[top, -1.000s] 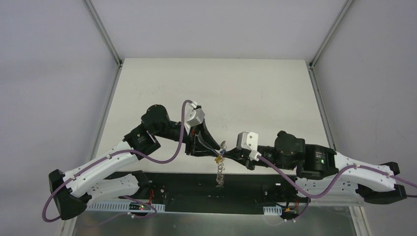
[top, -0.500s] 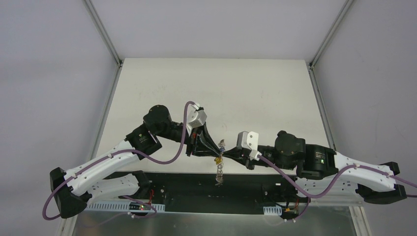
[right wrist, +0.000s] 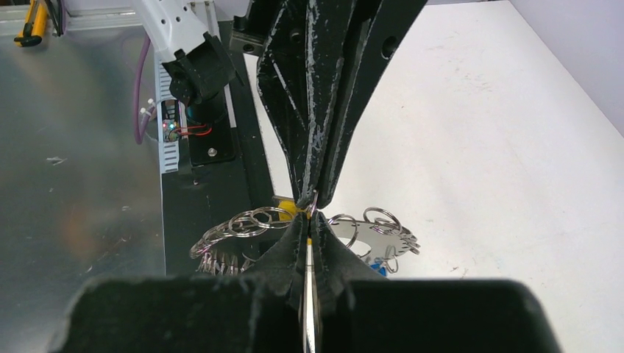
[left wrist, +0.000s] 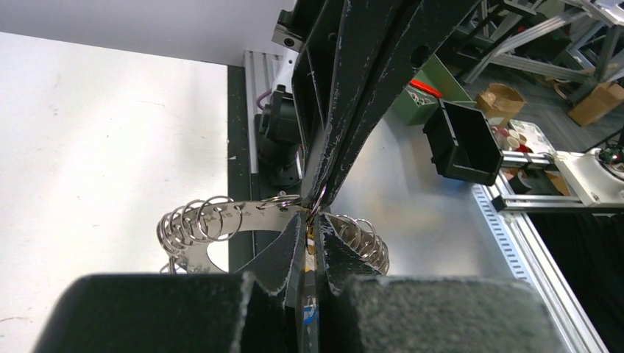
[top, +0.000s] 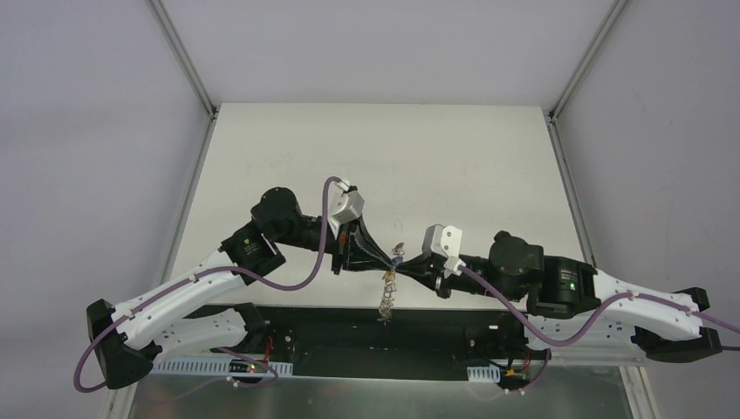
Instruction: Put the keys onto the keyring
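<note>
Meeting over the table edge (top: 349, 295), left fingers (top: 371, 253) and right fingers (top: 419, 275) pinched shut, seemingly on the keyring (top: 386, 297).

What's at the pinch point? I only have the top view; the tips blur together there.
Observer: Left wrist view: the keyring is a flat holed strip fringed with wire loops, passing right where the tips meet.
Operator: Both end effectors shut?
Observer: Right wrist view: yes, right end effector and left end effector are both shut, tip to tip.
Operator: Keys?
Observer: Right wrist view: yellow key head beside the tips, blue key head under the loops. Threaded or not, can't tell.
</note>
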You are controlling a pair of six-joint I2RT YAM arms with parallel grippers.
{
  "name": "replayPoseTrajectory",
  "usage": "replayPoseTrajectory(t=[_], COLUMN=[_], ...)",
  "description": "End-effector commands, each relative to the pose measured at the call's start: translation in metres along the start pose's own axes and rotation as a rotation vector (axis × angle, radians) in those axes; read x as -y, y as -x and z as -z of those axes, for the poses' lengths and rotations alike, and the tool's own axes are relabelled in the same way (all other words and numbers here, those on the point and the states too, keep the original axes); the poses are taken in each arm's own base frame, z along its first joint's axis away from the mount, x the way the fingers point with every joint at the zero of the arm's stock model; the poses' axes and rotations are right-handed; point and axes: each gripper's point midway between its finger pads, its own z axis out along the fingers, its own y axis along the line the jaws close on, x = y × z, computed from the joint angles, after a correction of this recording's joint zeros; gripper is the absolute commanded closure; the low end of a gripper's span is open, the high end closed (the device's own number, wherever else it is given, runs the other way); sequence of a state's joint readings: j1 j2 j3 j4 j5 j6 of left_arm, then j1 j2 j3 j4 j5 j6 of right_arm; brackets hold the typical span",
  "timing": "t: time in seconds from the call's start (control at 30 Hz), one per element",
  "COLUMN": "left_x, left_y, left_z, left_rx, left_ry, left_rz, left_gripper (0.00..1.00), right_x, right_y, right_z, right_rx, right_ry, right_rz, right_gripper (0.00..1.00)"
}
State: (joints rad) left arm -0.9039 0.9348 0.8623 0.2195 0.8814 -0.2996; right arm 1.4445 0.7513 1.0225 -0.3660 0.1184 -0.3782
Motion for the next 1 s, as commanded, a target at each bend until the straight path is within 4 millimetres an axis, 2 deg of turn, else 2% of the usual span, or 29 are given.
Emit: replayPoseTrajectory(t=[0.0, 0.13, 0.37, 0.53, 0.7, 0.83, 0.97], left_x=[0.003, 0.009, 0.015, 0.015, 0.013, 0.006, -0.002], left_y=[0.023, 0.028, 0.032, 0.036, 0.038, 0.035, 0.03], left_z=[0.003, 0.005, 0.006, 0.008, 0.009, 0.016, 0.026], left_rx=[0.083, 0.092, 0.051, 0.02, -0.043, -0.109, -0.183], left_ry=[0.034, 0.02, 0.013, 0.052, 0.094, 0.177, 0.277], left_rz=[-0.078, -0.092, -0.056, 0.006, 0.088, 0.13, 0.159], left_gripper=[1.0, 1.0, 1.0, 1.0, 1.0, 1.0, 1.0], right_x=[0.006, 0.008, 0.01, 0.017, 0.023, 0.037, 0.041], right_y=[0.054, 0.047, 0.042, 0.043, 0.045, 0.047, 0.055], right_z=[0.006, 0.006, 0.015, 0.019, 0.014, 0.011, 0.008], right_rx=[0.172, 0.148, 0.151, 0.19, 0.184, 0.122, 0.063], right_ry=[-0.028, -0.044, -0.057, -0.097, -0.151, -0.229, -0.226], right_rz=[-0.076, -0.097, -0.119, -0.148, -0.247, -0.3, -0.336], right_gripper=[1.0, 1.0, 0.71, 0.64, 0.57, 0.45, 0.45])
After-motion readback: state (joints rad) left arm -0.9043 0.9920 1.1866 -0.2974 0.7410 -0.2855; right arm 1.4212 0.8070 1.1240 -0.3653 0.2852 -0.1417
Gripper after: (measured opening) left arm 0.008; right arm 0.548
